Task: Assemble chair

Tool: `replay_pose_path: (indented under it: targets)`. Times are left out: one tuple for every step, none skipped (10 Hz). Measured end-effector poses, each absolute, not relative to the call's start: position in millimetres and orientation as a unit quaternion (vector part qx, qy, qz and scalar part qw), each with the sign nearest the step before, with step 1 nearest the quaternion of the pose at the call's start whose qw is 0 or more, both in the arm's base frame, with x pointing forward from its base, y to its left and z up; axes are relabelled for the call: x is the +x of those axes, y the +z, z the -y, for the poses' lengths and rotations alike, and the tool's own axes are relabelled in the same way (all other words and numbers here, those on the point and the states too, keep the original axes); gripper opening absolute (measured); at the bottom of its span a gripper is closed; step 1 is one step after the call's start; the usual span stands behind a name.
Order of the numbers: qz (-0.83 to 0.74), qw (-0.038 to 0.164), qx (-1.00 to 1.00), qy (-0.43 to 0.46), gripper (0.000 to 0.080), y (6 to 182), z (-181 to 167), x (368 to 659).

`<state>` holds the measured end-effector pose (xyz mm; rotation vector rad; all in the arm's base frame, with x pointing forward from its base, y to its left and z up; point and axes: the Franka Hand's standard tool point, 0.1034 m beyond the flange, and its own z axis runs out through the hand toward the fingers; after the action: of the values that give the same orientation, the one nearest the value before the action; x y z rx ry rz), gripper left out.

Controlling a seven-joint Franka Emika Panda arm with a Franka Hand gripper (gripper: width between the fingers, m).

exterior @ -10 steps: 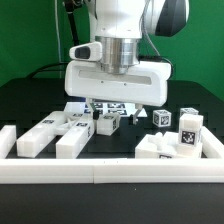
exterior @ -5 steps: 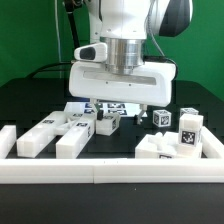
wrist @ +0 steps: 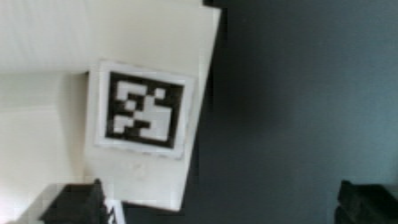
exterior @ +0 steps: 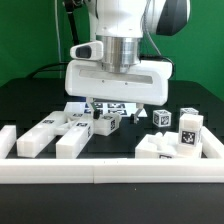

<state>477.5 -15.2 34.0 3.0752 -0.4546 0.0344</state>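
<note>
The chair is in loose white tagged parts on the black table. Two long bars (exterior: 40, 135) (exterior: 72, 138) lie at the exterior view's left. A small block (exterior: 108, 123) lies below my hand. Two cubes (exterior: 160, 118) (exterior: 190, 128) and a blocky part (exterior: 158, 148) sit at the right. My gripper (exterior: 108, 106) hangs low over the middle parts, its fingertips showing below the hand. In the wrist view the gripper (wrist: 222, 205) is open and empty. One finger (wrist: 80, 205) is beside a white tagged part (wrist: 151, 60); the other finger (wrist: 370, 203) is over bare table.
Long white border rails (exterior: 110, 170) run along the front, with end pieces at the left (exterior: 6, 138) and right (exterior: 212, 150). A green wall stands behind. Black table surface (wrist: 302, 100) shows beside the tagged part.
The gripper hand rose very slightly and came back to about the same spot. The small block below the hand has turned and shifted slightly.
</note>
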Motion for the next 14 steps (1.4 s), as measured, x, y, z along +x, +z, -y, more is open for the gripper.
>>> replay_pose_path:
  targets:
    - [0.149,0.015,0.989,0.011,0.0649,38.0,17,479]
    - [0.149,0.015,0.989,0.010,0.0649,38.6,17,479]
    - [0.149,0.016,0.989,0.010,0.0649,35.4,17,477]
    - [0.147,0.019,0.989,0.010,0.0649,30.5,17,476]
    - [0.145,0.021,0.989,0.009,0.0649,26.5,16,474]
    - [0.143,0.023,0.989,0.014,0.0649,25.4,15,475]
    - [0.143,0.023,0.989,0.016,0.0649,25.4,15,476]
    - [0.142,0.024,0.989,0.019,0.0649,25.6,15,477]
    - [0.141,0.023,0.990,0.019,0.0649,25.6,13,478]
    - [0.139,0.023,0.990,0.019,0.0649,25.6,11,478]
    - [0.137,0.023,0.990,0.020,0.0649,25.7,9,478]
    - [0.135,0.023,0.990,0.020,0.0649,25.7,7,479]
    - [0.133,0.023,0.991,0.020,0.0649,25.8,5,479]
    - [0.133,0.023,0.991,0.020,0.0649,25.8,5,479]
